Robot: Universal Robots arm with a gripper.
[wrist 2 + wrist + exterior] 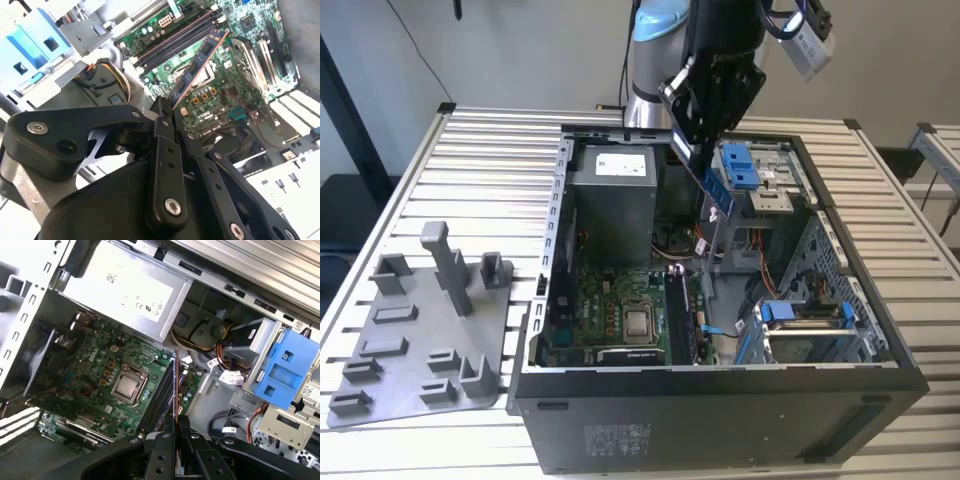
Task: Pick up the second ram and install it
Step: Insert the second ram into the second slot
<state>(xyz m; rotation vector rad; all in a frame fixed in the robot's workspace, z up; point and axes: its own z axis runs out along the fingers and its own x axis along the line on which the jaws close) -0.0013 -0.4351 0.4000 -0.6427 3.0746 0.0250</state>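
Slats of pale metal make up the table (480, 170), and on it lies an open computer case (720, 425) with its inside facing up. Above the case, toward its far side in the exterior view, the gripper (700, 155) hangs from the arm with its two black fingers pinched around the middle of the second ram (720, 190). The second ram is in the air, clear of the board below, and it slants down toward the exterior view's right. In that view its lower end shows just beside a blue drive bracket (740, 165). In the second wrist view the fingers (163, 135) clamp the middle, and one half of the second ram (200, 65) reaches out over the green motherboard (240, 100), showing a dark blue face with black chips and a copper-coloured edge. The long dark memory slots (175, 42) lie beyond it, not touching it. In the first wrist view the second ram (175, 385) is seen edge-on as a thin line reaching out from the gripper (175, 427), alongside the memory slots (159, 395) and near the processor socket (129, 386). Whether it lines up with a slot I cannot tell. A grey power supply (120, 290) sits in a corner of the case. On the table, just beside the case on the exterior view's left, lies a grey holder (410, 350) with upright posts.
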